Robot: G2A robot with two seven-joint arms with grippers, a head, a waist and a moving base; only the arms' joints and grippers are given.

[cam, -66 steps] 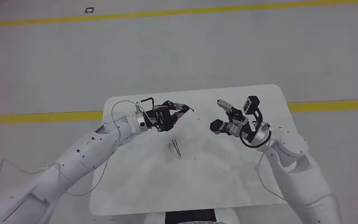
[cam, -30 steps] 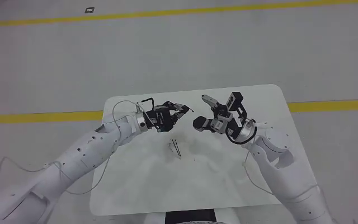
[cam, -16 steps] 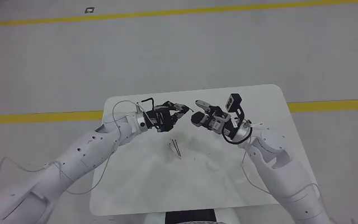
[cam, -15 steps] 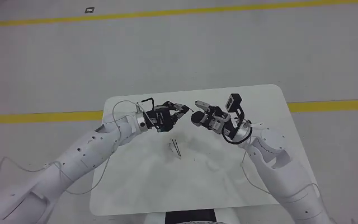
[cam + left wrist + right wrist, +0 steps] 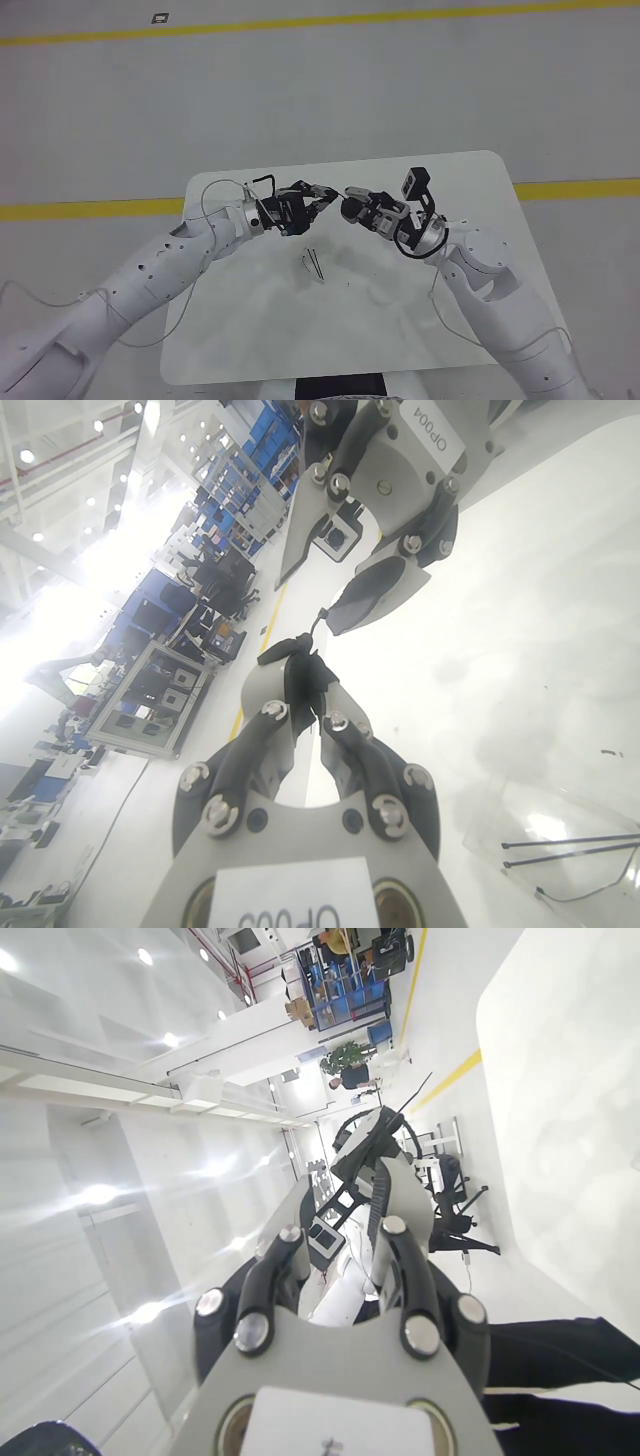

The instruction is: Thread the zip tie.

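My left gripper point(image 5: 320, 197) is shut on a thin black zip tie point(image 5: 314, 629) above the white table point(image 5: 470, 300). In the left wrist view my left gripper point(image 5: 300, 652) pinches the strap, and the small head pokes out past the fingertips. My right gripper point(image 5: 350, 204) faces it tip to tip and is open. Seen from the left wrist, the right gripper point(image 5: 312, 602) has the tie's head right by its dark pad point(image 5: 367, 597). The right wrist view shows my right gripper point(image 5: 345, 1193) with the left gripper point(image 5: 377, 1125) just beyond it, the tie's tail point(image 5: 415, 1090) sticking out.
Spare black zip ties point(image 5: 313, 265) lie on the table in front of the grippers, and they point(image 5: 565, 846) rest on a clear plastic sheet point(image 5: 550, 800). The table's near half and right side are bare.
My right gripper has travelled left across the table until its tips meet the left gripper's. The left arm has held still with the zip tie.
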